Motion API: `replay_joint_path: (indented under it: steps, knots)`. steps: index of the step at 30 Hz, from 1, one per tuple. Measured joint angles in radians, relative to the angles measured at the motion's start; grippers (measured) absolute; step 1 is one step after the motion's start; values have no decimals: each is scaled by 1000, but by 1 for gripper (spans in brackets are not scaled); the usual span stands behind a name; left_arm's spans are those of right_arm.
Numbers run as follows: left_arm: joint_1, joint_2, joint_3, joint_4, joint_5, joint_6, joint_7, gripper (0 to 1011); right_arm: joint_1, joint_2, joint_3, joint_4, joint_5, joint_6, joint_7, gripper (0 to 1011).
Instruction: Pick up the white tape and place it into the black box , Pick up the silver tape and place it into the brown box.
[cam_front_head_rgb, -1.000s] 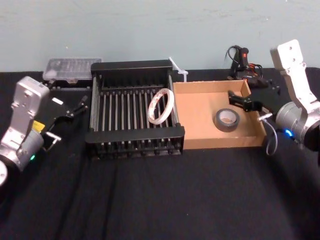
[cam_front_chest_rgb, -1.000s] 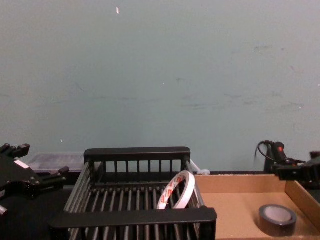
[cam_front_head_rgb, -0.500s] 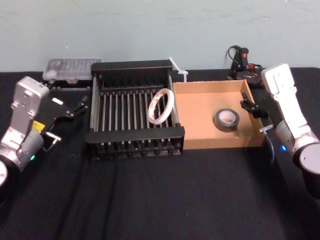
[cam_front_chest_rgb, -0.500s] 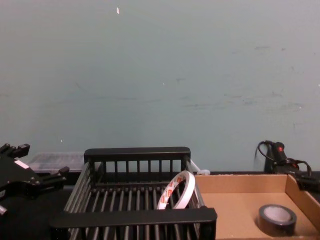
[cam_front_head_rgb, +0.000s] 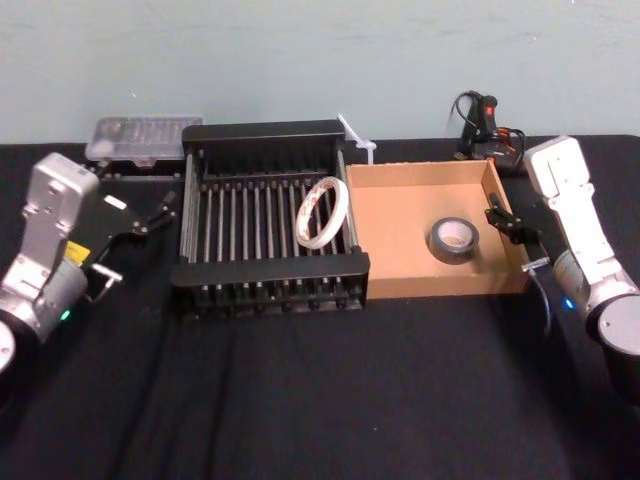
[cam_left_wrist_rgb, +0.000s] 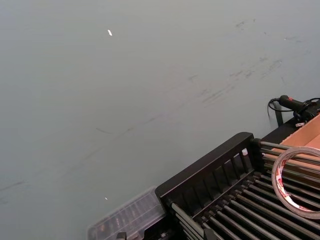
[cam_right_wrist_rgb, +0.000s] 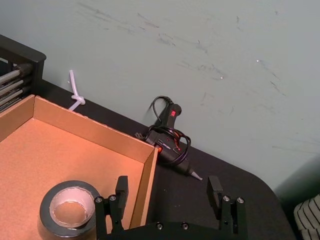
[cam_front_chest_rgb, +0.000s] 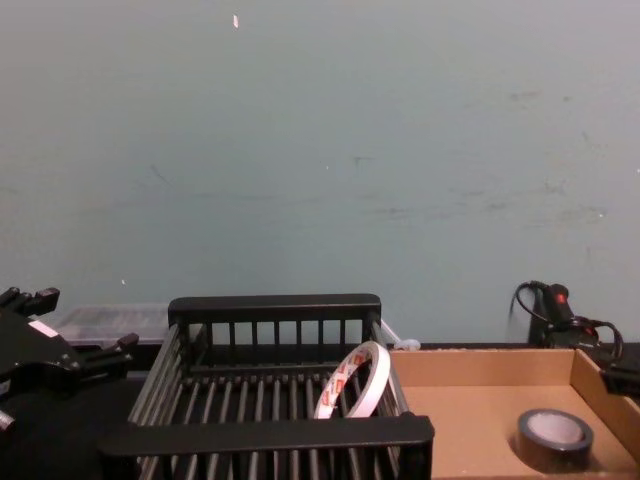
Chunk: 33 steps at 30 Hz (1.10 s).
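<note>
1. Head view: the white tape (cam_front_head_rgb: 322, 212) leans on edge inside the black box (cam_front_head_rgb: 268, 132), against its right-hand side, and the silver tape (cam_front_head_rgb: 453, 238) lies flat on the floor of the brown box (cam_front_head_rgb: 438, 283). Both rolls sit where the task wants them, so I judge the placing done. The right gripper (cam_front_head_rgb: 507, 220) hangs at the tray's right wall, empty; the left gripper (cam_front_head_rgb: 135, 218) is parked left of the crate, fingers apart, holding nothing.

2. Left wrist view: the white ring (cam_left_wrist_rgb: 299, 181) rests tilted on the crate's slatted bars, propped by the side rather than flat, which explains its upright lean. A clear plastic case (cam_left_wrist_rgb: 131, 216) sits to the left of the crate, by its back corner.

3. Right wrist view: the right gripper's fingers (cam_right_wrist_rgb: 121, 189) stand wide apart, straddling the cardboard wall (cam_right_wrist_rgb: 148, 185), with nothing between them; the grey roll (cam_right_wrist_rgb: 70, 209) lies just inside. A glue gun (cam_right_wrist_rgb: 171, 140) lies beyond the tray.

4. Chest view: the ring (cam_front_chest_rgb: 352, 380) stands against the crate's right side; the grey roll (cam_front_chest_rgb: 554, 438) lies low in the tray.
</note>
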Motion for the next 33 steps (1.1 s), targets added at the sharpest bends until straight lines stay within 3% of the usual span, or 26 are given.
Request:
replay_joint_path:
  steps: [33]
  knots:
    - [0, 0, 0, 0, 0, 0, 0, 1001, 1, 3, -5, 1, -1, -1, -1, 1002]
